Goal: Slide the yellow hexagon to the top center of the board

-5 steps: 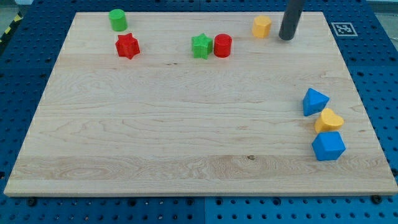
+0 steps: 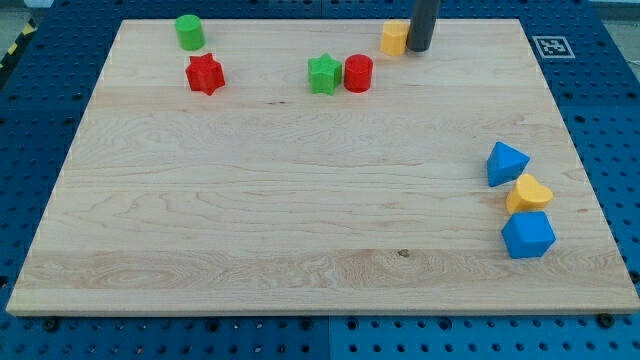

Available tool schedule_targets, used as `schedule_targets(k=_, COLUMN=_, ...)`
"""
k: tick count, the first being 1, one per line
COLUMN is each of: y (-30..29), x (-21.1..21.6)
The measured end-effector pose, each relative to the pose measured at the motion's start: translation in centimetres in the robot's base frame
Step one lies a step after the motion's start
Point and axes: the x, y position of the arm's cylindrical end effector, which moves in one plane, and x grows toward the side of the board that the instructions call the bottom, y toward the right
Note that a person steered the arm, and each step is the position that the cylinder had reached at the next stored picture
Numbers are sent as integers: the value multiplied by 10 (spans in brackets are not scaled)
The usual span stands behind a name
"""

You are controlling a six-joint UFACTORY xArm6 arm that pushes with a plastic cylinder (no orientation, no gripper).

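Observation:
The yellow hexagon (image 2: 394,37) sits near the board's top edge, a little right of centre. My tip (image 2: 419,48) is pressed against its right side, with the dark rod rising out of the view's top. The red cylinder (image 2: 358,73) and the green star (image 2: 323,74) stand just below and to the left of the hexagon, touching each other.
A green cylinder (image 2: 189,31) and a red star (image 2: 204,74) are at the top left. At the right edge a blue triangular block (image 2: 506,163), a yellow heart (image 2: 528,193) and a blue cube-like block (image 2: 527,235) cluster together. A marker tag (image 2: 551,46) lies off the wooden board (image 2: 300,200).
My tip has moved left and met the yellow hexagon, which has slid left and slightly up. The other blocks have not moved.

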Motion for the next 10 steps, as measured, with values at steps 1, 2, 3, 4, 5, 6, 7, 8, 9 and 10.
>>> schedule_targets(k=1, y=4, x=-16)
schedule_targets(k=2, y=4, x=-20)
schedule_targets(k=3, y=4, x=-19)
schedule_targets(k=4, y=4, x=-18)
schedule_targets(k=5, y=4, x=-16)
schedule_targets(k=6, y=4, x=-16)
schedule_targets(k=7, y=2, x=-13)
schedule_targets(k=8, y=-10, x=-12)
schedule_targets(k=9, y=-27, x=-12)
schedule_targets(k=10, y=-35, x=-12)
